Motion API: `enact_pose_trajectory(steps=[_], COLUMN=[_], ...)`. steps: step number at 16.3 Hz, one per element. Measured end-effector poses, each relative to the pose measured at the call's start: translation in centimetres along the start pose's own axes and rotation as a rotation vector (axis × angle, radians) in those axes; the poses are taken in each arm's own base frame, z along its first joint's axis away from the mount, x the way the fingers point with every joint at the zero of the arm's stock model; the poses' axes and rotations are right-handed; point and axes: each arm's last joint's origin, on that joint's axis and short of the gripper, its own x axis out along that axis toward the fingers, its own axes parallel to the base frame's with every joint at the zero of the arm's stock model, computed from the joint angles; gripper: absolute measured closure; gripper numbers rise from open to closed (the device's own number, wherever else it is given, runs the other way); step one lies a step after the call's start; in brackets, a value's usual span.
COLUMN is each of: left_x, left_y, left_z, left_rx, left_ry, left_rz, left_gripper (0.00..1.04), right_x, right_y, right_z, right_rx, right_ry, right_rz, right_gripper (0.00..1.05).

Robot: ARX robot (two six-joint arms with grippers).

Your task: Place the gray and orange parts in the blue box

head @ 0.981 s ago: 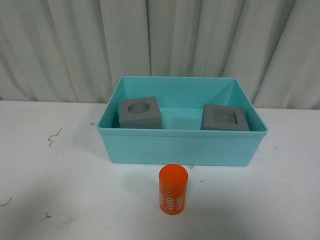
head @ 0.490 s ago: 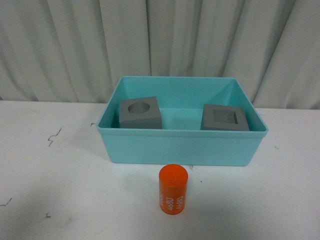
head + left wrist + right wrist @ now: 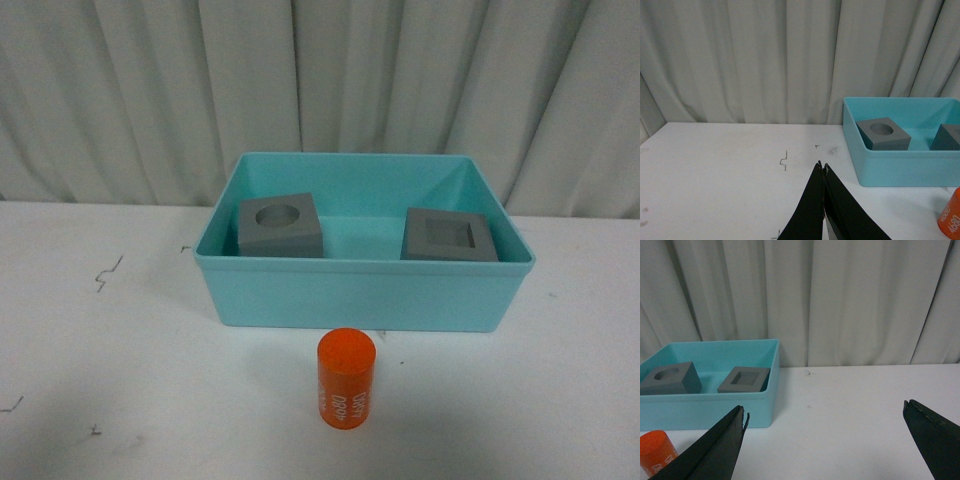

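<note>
Left end effector [image 3: 823,167]: clenched, its 2 dark fingers pressed together at the tips and gripping nothing; it hangs over bare surface, apart from every part.
Right end effector [image 3: 825,410]: released, its 2 dark fingers spread wide with only bare surface showing between them.
Orange cylinder [image 3: 347,380]: stands upright on the surface at the lower centre of the front view, near the box's front wall but outside it and not touching. There is white print low on its side, too small to read.
Blue box [image 3: 360,295]: sits at the centre of the front view with its open top up and its rim lip running all round; it is much wider than the parts inside.
Gray cube with round recess [image 3: 281,225]: lies inside the box in its left half, recess facing up. It seems turned a little out of line with the box walls, though the near wall hides its base.
Gray cube with square recess [image 3: 450,236]: lies inside the box in its right half, recess facing up, apart from the other cube.
Parts count: 2 in the box, 1 outside it.
Surface [image 3: 150,350]: white, with a few dark scribble marks [image 3: 108,272] at the left of the front view.
Curtain [image 3: 300,80]: pale and pleated, filling the upper part of the front view behind the box.
</note>
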Motion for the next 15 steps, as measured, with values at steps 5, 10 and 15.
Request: enact_pose_trajectory(steps=[5, 10, 15], left_x=[0.00, 0.00, 0.00], left_y=[0.00, 0.00, 0.00], left_z=[0.00, 0.00, 0.00], left_rx=[0.000, 0.000, 0.000], left_ry=[0.000, 0.000, 0.000], left_rz=[0.000, 0.000, 0.000], left_gripper=[0.83, 0.24, 0.07], right_x=[0.00, 0.00, 0.00], right_y=[0.00, 0.00, 0.00], right_z=[0.00, 0.00, 0.00], right_rx=[0.000, 0.000, 0.000], right_ry=[0.000, 0.000, 0.000], right_rz=[0.000, 0.000, 0.000], right_gripper=[0.06, 0.06, 0.06])
